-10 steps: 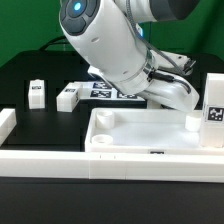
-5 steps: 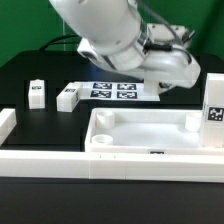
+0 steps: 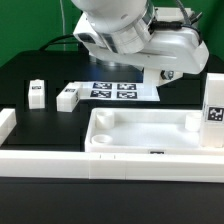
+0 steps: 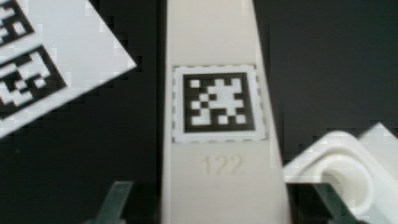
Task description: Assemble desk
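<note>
Pinching tagged leg (image 4: 214,100) between fingers (image 4: 119,204), held clear of surface (image 3: 40,68); tabletop (image 3: 150,149) rests on surface, corner socket (image 4: 349,160) near leg. My judgement: stand leg upright, centre over socket, lower slowly, no rim knocks.

From the exterior view's left I see one leg (image 3: 37,93), a second leg (image 3: 68,97), then the marker board (image 3: 118,91); before them lies the desk tray (image 3: 150,143), a third leg (image 3: 213,112) at its end on that view's right.
</note>
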